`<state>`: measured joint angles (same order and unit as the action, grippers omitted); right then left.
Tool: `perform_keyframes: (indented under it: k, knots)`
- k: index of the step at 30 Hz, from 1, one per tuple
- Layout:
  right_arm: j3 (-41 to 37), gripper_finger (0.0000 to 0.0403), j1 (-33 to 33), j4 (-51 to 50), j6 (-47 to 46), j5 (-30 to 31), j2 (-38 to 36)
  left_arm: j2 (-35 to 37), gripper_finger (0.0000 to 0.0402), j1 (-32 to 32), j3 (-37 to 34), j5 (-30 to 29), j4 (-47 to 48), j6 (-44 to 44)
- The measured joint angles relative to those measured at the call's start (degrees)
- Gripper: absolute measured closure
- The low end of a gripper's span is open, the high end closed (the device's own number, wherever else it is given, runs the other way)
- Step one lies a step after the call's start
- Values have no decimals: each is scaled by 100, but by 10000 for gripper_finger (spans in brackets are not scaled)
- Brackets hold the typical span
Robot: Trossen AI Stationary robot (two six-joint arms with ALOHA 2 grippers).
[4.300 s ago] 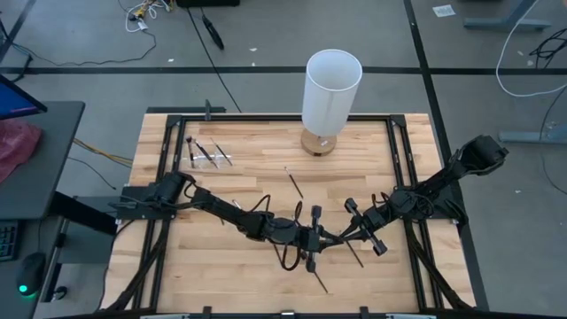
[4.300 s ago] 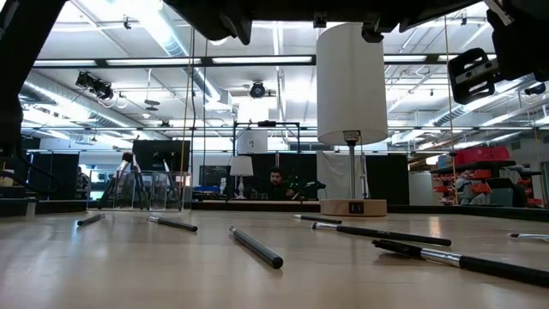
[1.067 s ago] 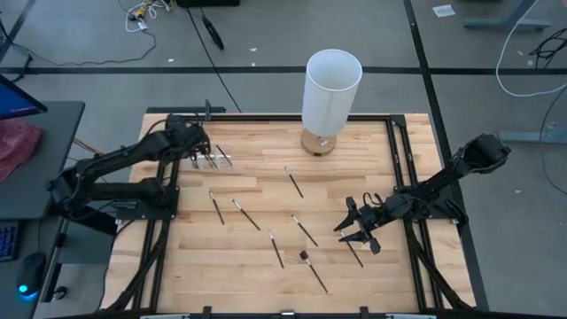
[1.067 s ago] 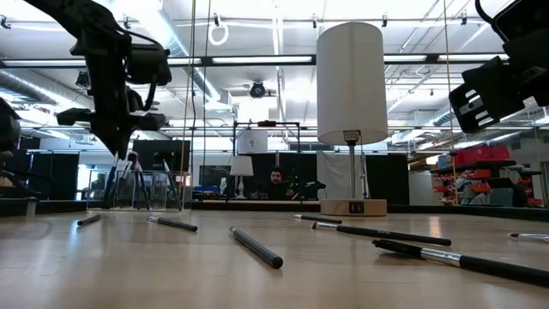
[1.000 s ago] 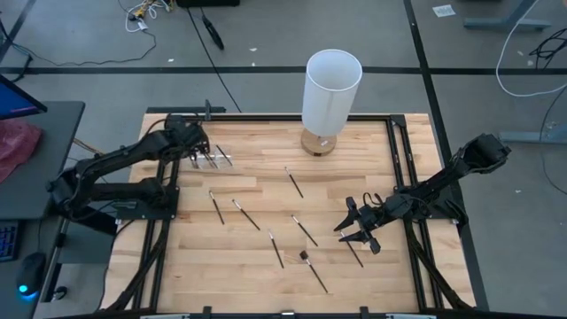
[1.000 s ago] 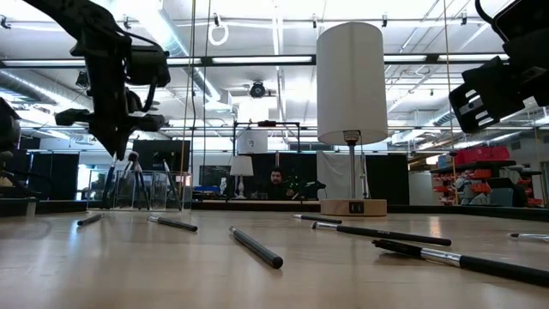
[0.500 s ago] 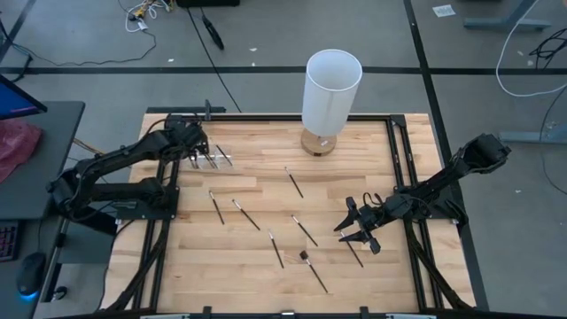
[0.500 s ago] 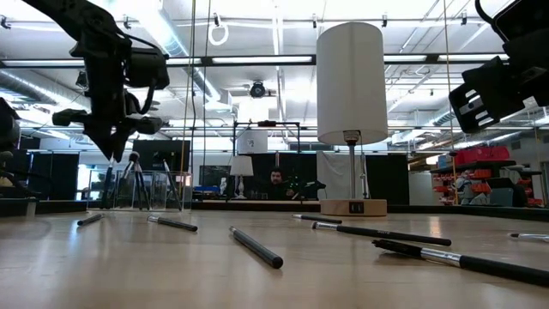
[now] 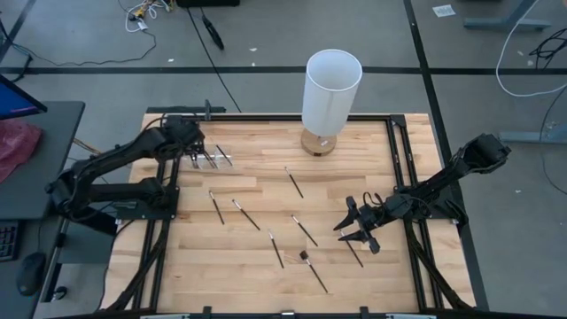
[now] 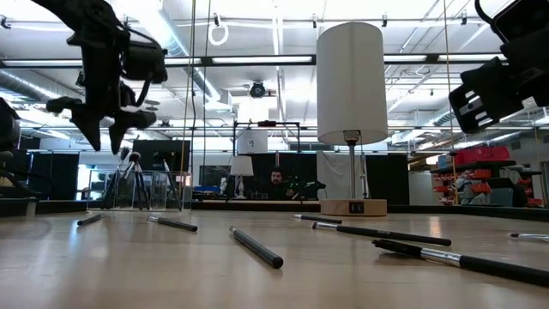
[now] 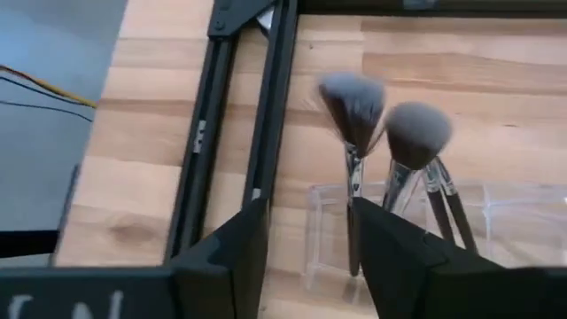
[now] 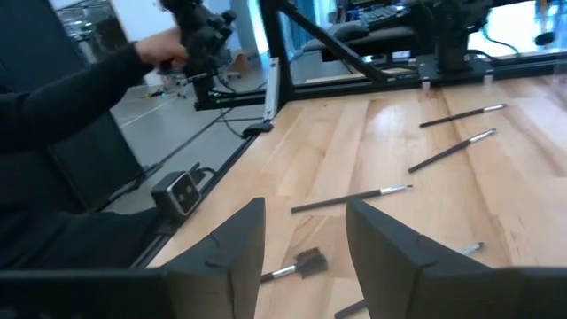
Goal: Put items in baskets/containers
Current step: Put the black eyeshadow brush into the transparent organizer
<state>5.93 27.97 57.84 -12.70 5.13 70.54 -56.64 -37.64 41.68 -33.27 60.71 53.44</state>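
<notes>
The clear container [image 9: 209, 159] sits at the table's far left, with several brushes in it; two tufted heads [image 11: 353, 102] [image 11: 416, 133] stick out past its end wall [image 11: 330, 232]. My left gripper [image 9: 190, 147] [image 10: 101, 139] hangs open above that end, fingers slanting down, nothing between them [image 11: 310, 257]. Several loose brushes lie flat on the wood: [image 9: 216, 206], [image 9: 246, 214], [image 9: 294, 183], [image 9: 305, 230], [image 9: 276, 249], [image 9: 314, 270]. My right gripper [image 9: 347, 232] [image 12: 306, 239] waits open and nearly level at the right, above the table, beside a brush [image 9: 353, 251].
A tall white cylinder on a wooden base [image 9: 331, 93] stands at the far middle. Black frame rails [image 9: 168, 177] [image 9: 407, 177] run along the table's left and right sides. Bare wood lies between the scattered brushes. A person sits far behind the table [image 10: 276, 182].
My left gripper, shut a second ago above the container's end, has opened there; its fingertips now stand apart in the low view. The right arm and the loose brushes have kept still.
</notes>
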Motion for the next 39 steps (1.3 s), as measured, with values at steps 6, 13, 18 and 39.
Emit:
perform_keyframes:
  k: [6,13,18,39]
  knots:
    - [0,243,-2,0,-12,357,0,240,236,547,740,-10,350,-78]
    - [0,243,-2,71,-12,498,0,319,251,2357,946,-484,-197,141]
    - [0,243,0,625,-51,171,-2,-341,267,4166,946,-1137,-1601,113]
    - [1888,191,571,-5730,-1920,1691,117,-5215,294,6354,946,-2855,-9016,-2686]
